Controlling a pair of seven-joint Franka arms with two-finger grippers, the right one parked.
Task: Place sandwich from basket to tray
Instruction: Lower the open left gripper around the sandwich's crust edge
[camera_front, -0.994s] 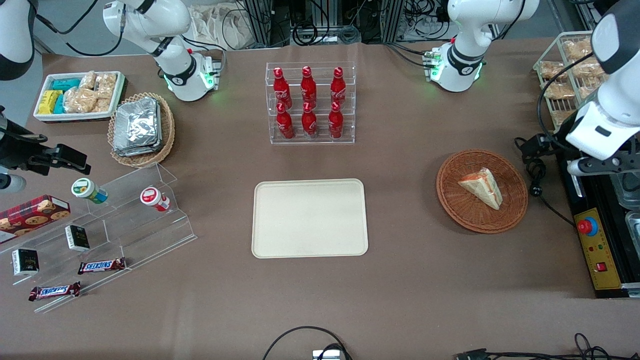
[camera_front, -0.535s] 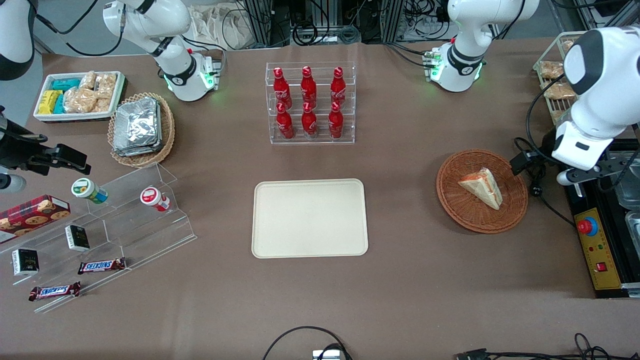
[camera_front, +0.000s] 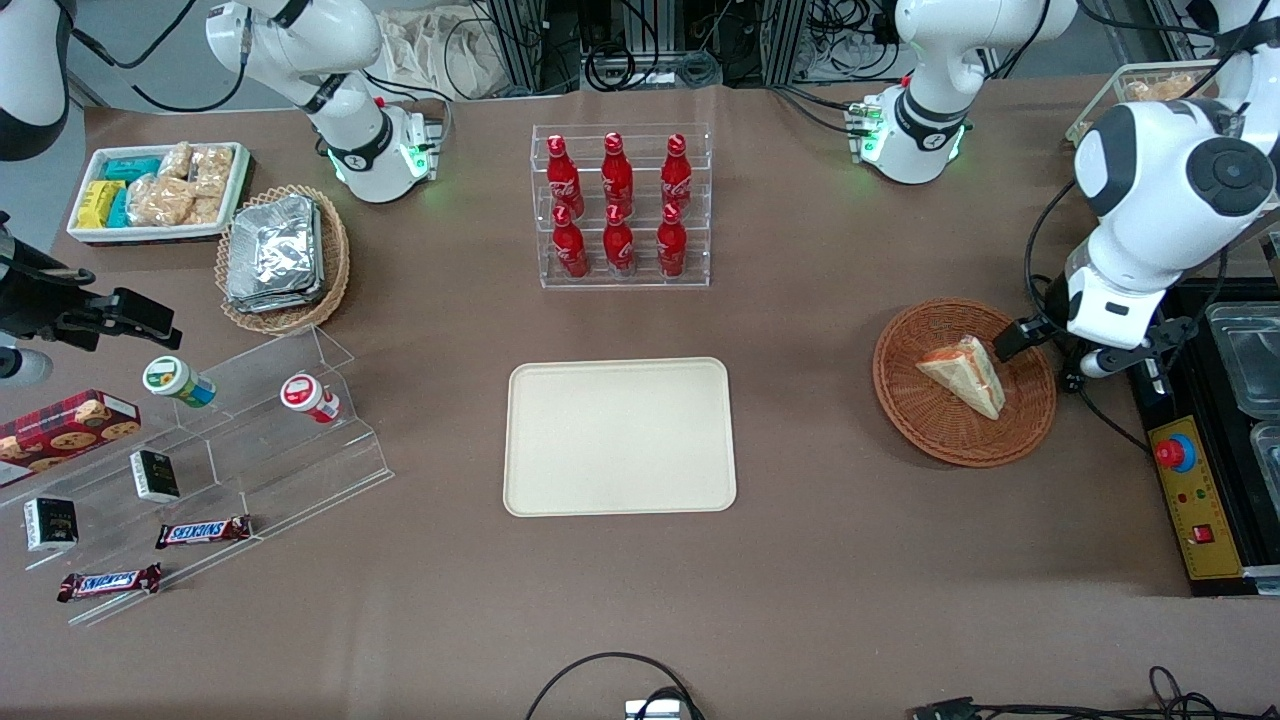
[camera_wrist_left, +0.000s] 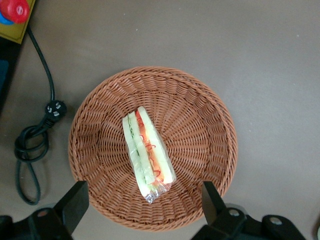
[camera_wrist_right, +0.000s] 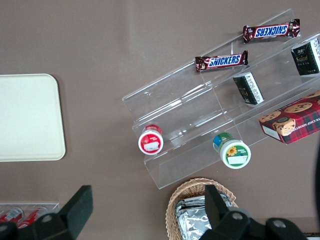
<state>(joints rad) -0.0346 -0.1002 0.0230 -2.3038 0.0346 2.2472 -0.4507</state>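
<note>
Gripper (camera_wrist_left: 142, 210) moved in over basket (camera_front: 905, 400) rim, jaws apart, above sandwich (camera_front: 962, 373), arm bent downward

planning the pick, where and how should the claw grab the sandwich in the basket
Probably from straight above, closing on the two flat bread faces near the middle of the sandwich. It lies filling edge up in the basket, so those faces are the narrow pair. The open claw hovers over the basket's rim.

Cream tray (camera_wrist_right: 27, 117), clear stepped rack (camera_wrist_right: 220, 107), two Snickers bars (camera_wrist_right: 221, 61)
</note>
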